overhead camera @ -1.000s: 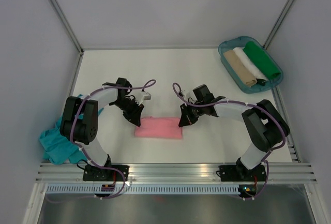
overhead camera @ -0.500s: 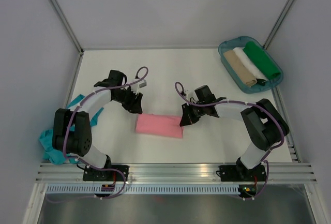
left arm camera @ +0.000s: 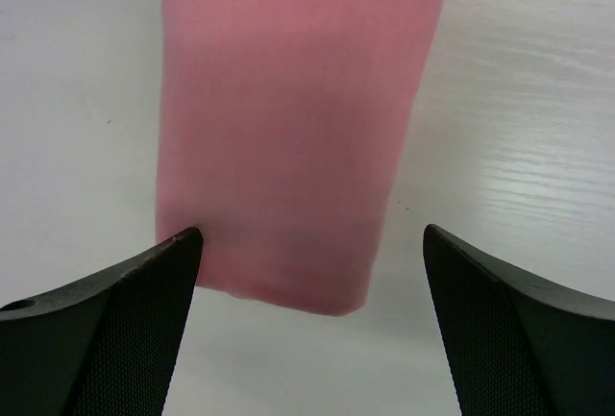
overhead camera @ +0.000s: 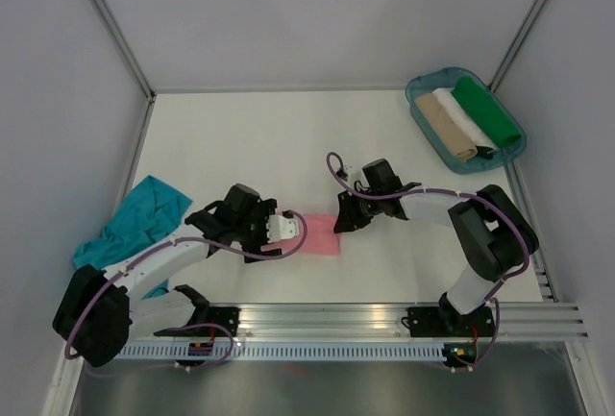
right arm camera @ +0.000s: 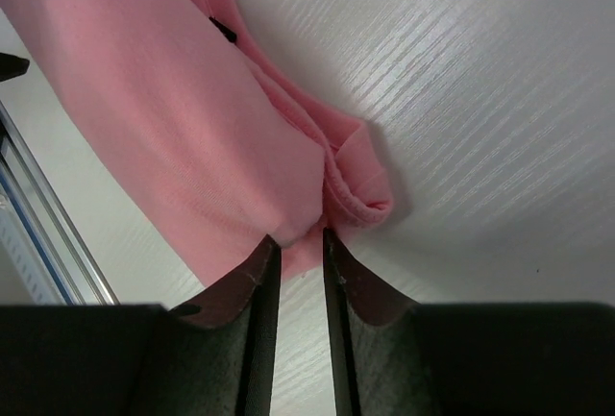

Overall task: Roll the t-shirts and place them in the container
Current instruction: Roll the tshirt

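Observation:
The salmon pink t-shirt (overhead camera: 319, 235) lies as a narrow folded strip on the white table between the two arms. My left gripper (overhead camera: 291, 231) is at its left end. In the left wrist view the pink t-shirt (left arm camera: 288, 128) ends between the wide-open left gripper (left arm camera: 307, 243), whose fingertips (left arm camera: 178, 248) flank it without squeezing. My right gripper (overhead camera: 339, 222) is at the strip's right end. Its jaws (right arm camera: 298, 243) stand narrowly apart, with the hem of the pink t-shirt (right arm camera: 192, 118) lying loose between the tips. The teal blue t-shirt (overhead camera: 139, 224) is crumpled at the table's left edge.
A teal plastic tray (overhead camera: 432, 76) at the back right holds a beige roll (overhead camera: 444, 128), a white roll (overhead camera: 463, 118) and a green roll (overhead camera: 486, 111). Grey walls enclose the table. An aluminium rail (overhead camera: 327, 318) runs along the near edge.
My left arm swung toward the near left, while its gripper stayed over the pink shirt's left end and opened wide. The right gripper's jaws parted slightly, staying at the right end.

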You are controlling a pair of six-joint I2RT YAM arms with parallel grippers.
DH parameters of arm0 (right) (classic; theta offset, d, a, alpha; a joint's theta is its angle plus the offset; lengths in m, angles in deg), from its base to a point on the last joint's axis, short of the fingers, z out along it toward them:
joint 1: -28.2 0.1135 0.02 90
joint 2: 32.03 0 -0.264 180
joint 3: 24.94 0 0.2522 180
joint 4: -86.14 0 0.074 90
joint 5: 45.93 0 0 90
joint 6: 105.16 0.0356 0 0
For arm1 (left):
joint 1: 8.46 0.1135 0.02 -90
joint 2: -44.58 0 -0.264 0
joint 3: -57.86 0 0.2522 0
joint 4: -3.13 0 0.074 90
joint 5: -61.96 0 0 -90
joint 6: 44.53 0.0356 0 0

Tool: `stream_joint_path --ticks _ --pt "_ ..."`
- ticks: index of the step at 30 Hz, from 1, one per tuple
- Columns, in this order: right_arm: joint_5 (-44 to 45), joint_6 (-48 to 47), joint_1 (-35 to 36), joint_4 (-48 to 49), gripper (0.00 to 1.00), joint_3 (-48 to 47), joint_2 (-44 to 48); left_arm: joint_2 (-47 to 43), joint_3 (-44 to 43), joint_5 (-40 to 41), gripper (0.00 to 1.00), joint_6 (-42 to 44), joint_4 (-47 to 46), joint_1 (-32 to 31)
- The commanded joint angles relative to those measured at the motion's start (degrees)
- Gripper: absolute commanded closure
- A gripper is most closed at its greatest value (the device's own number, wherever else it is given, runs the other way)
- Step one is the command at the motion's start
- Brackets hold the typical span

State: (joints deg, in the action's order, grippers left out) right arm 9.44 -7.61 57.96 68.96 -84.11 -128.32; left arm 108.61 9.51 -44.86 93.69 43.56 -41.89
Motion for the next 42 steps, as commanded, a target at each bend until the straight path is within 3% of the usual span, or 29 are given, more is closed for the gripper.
stream_joint_path --ticks 1,6,9,13,17,22,28,31,36,42 --pt "0.5 0.1 -0.3 1.4 0.70 -1.0 0.8 0.7 0.7 9.2 0.00 7.3 -8.5 -2.9" --pt "0.5 -1.1 -0.3 0.6 0.66 -1.8 0.8 3.4 5.1 8.0 0.00 11.9 -7.3 -5.2" --pt "0.3 -2.4 -0.3 -0.3 0.64 -2.4 1.5 8.2 4.2 8.3 0.05 12.4 -6.6 -5.3" --pt "1.1 -6.6 -0.4 -4.3 0.59 -3.5 7.7 14.4 -0.3 8.4 0.15 8.9 -5.3 -5.0" --pt "3.2 -12.5 -0.2 -5.5 0.54 -2.2 15.8 16.1 -2.6 4.0 0.17 7.3 -2.4 -4.1" --pt "12.4 -24.5 5.3 1.0 0.44 6.0 28.9 17.4 -7.2 -4.6 0.21 7.3 3.7 -1.0" --pt "15.3 -27.4 11.6 4.1 0.39 6.5 27.3 23.1 -14.8 -9.8 0.24 6.8 11.1 3.9" --pt "19.2 -14.5 11.6 8.8 0.39 5.2 23.0 24.5 -15.7 -8.8 0.24 7.4 11.7 4.4" --pt "7.7 7.0 3.7 12.2 0.43 1.5 11.6 24.6 -15.5 -7.7 0.22 8.8 11.6 4.4" --pt "6.7 15.7 0.9 18.8 0.43 4.2 7.4 25.7 -16.1 -7.1 0.21 7.8 11.6 4.4"
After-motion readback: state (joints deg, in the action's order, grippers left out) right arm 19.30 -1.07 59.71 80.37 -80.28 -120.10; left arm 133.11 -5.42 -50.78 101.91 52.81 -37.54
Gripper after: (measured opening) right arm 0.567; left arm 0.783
